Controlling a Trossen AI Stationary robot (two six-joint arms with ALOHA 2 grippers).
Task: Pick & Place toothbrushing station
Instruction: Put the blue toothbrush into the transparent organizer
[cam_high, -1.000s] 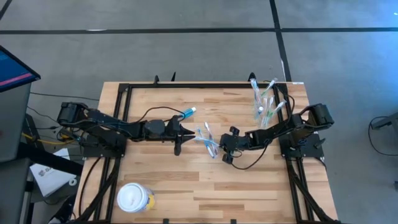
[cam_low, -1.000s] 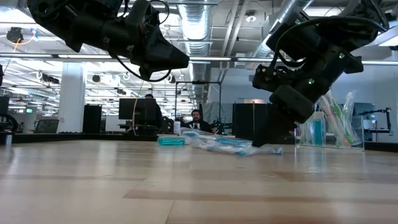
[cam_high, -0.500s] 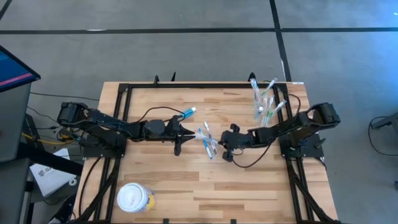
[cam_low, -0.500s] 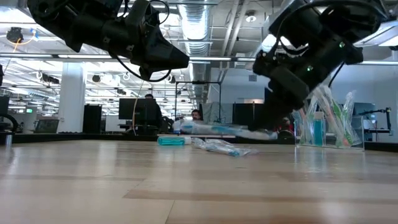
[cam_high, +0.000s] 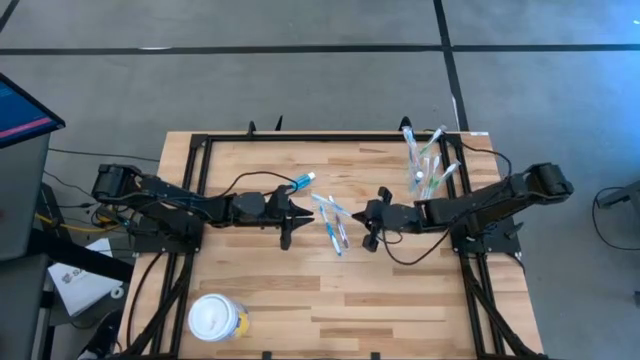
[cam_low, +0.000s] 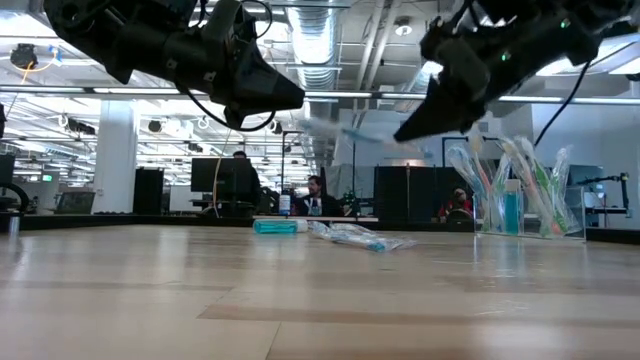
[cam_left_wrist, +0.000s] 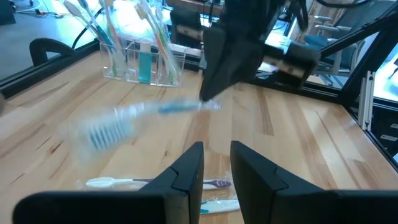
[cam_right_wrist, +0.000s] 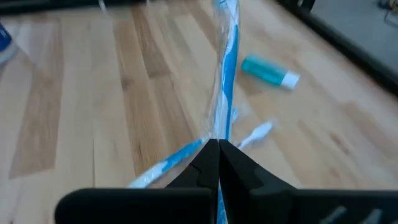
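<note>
My right gripper (cam_high: 364, 216) is shut on a blue toothbrush in a clear wrapper (cam_right_wrist: 225, 74), held above the table's middle; it shows blurred in the low view (cam_low: 350, 131) and in the left wrist view (cam_left_wrist: 140, 116). Other wrapped toothbrushes (cam_high: 333, 228) lie flat on the table below it. A small blue tube with a white cap (cam_high: 303, 181) lies on its side behind them. A clear holder (cam_high: 425, 170) at the far right holds several upright toothbrushes. My left gripper (cam_high: 298, 214) hovers left of the loose toothbrushes, its fingers a little apart and empty. My right gripper pinches the wrapped toothbrush near one end (cam_right_wrist: 219, 134) between its two shut fingertips. The fingers (cam_low: 415, 125) slant down from the table's right side. The toothbrush sticks out beyond them, roughly along them. It is lifted clear of the table, its brush end (cam_left_wrist: 99, 132) a little higher.
A round yellow tub with a white lid (cam_high: 215, 318) stands near the table's front left. A black frame (cam_high: 330, 136) runs along the far and side edges. Bare wood lies in front of both grippers' working spot.
My right gripper has gone up and toward the table's far edge, after closing fully. The wrapped toothbrush has come off the pile with it and is now lifted clear; the other toothbrushes stay on the table.
</note>
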